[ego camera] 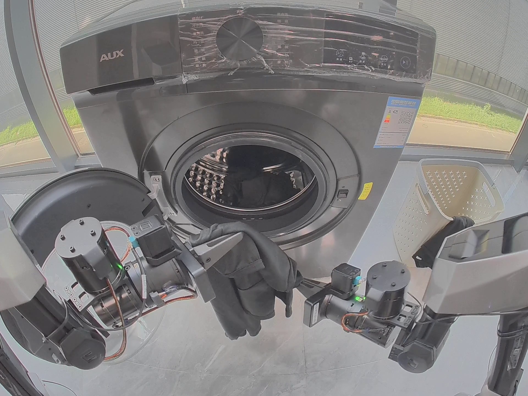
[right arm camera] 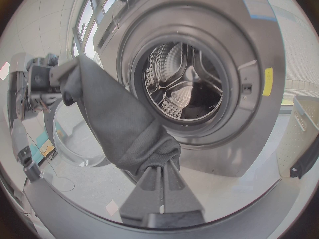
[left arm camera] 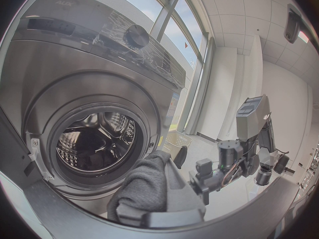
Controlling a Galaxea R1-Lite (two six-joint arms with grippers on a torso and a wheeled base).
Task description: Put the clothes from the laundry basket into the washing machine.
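Left tool (ego camera: pixel 226 244) and right tool (right arm camera: pixel 162 171) are both clenching one dark grey garment (ego camera: pixel 250 281), holding it slung between them just in front of the washing machine (ego camera: pixel 137 116), below its open drum mouth (ego camera: pixel 250 185). The step in hand appears to be loading. The next move is calling for lifting the cloth over the lip, then releasing inside. Counted: two tools; one held garment; one further dark garment (ego camera: pixel 440 243) hanging over the single laundry basket (ego camera: pixel 462 188), beside the machine on the robot's right; one door (ego camera: pixel 77 199) standing open on its left.

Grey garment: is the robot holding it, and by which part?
Yes: the left gripper pinches one end of the garment, the right gripper the other.
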